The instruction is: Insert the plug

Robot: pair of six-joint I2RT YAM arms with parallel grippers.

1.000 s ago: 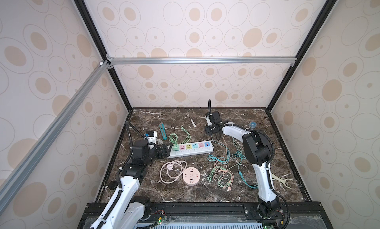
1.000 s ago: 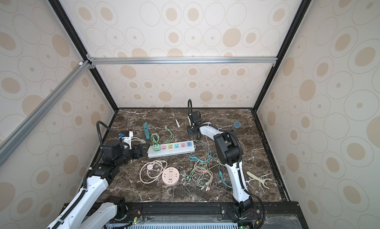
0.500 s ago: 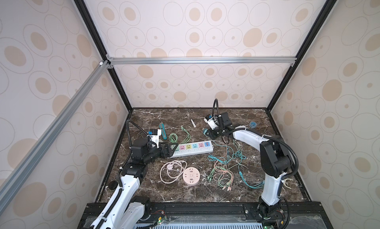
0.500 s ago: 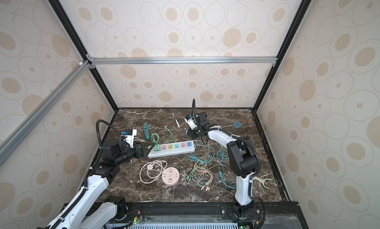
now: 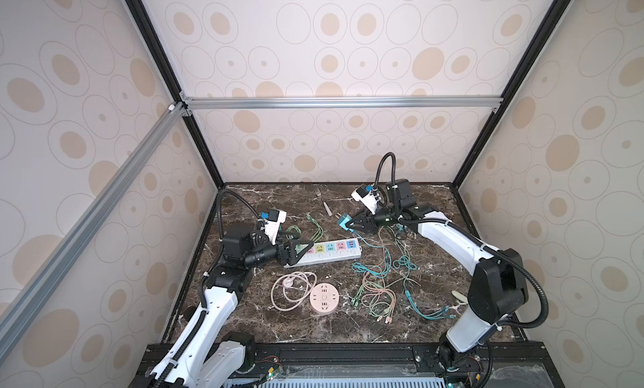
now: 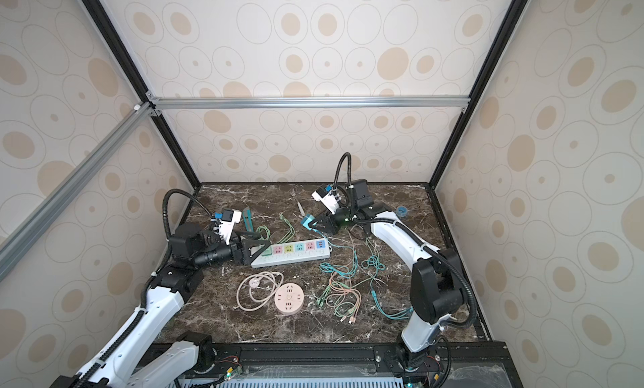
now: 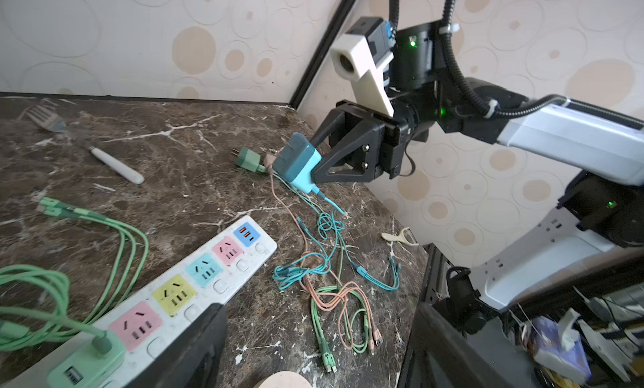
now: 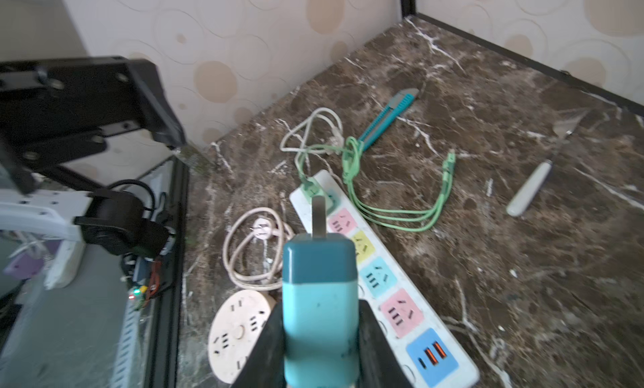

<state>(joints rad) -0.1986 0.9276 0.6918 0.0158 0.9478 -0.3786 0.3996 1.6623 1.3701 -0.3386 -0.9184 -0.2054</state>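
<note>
Right gripper (image 8: pixel 319 308) clamps plug (image 8: pixel 319 264), prong (image 8: pixel 318 217) seen also from above; left gripper (image 5: pixel 302 254) unclear.

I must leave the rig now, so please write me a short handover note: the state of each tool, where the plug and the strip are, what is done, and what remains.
Right tool: shut on the teal plug, held in the air behind the power strip, with its prong pointing away from the tool.
Left tool: jaws wide at the strip's left end; whether they press it is unclear.
Done: the plug is picked up.
Left: bring it over a free socket, push it in, release.
</note>
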